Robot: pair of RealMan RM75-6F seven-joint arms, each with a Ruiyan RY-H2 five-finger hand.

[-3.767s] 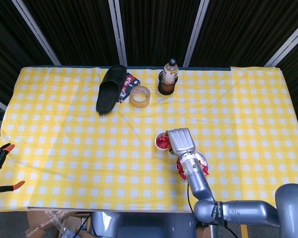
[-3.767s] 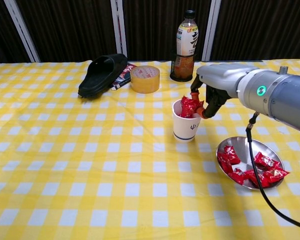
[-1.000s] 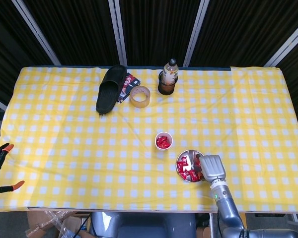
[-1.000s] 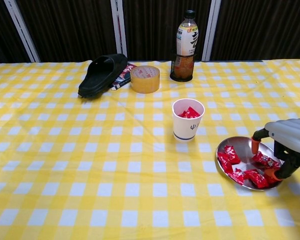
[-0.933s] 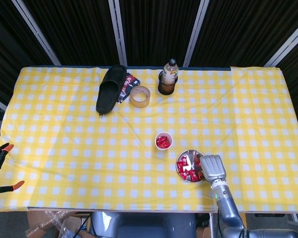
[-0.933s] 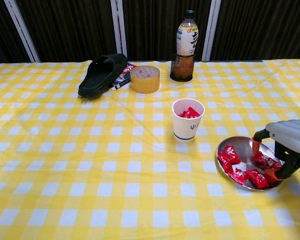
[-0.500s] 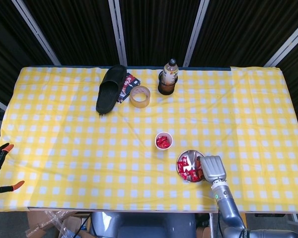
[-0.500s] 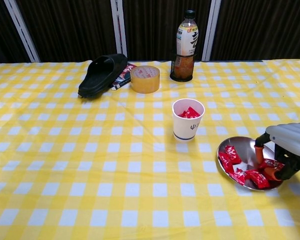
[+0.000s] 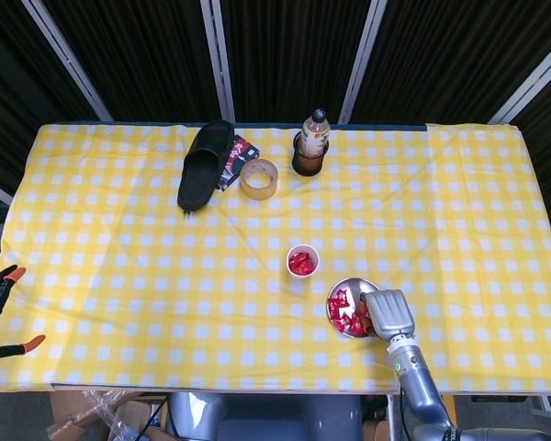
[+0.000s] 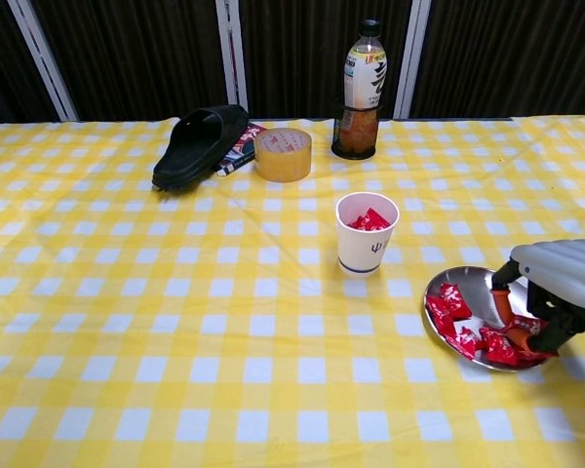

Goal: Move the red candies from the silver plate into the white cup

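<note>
Your right hand (image 10: pixel 556 292) is down in the plate (image 10: pixel 468 283) near the tabletop's front edge, its fingers (image 10: pixel 504 304) curled in among the candies (image 10: pixel 448 304); a firm grip can't be confirmed. The cup (image 10: pixel 365 234) stands just beside the plate.

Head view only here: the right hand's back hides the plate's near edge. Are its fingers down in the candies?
Observer: Yes. From the chest view, the right hand has its fingertips down among the red candies on the silver plate.
Operator: One pinched?
Observer: Cannot tell. The tips sit against candies, but none is lifted off the plate.
Operator: Cup full?
Observer: No. The candies in the white cup lie inside it, and none pokes above its rim.
</note>
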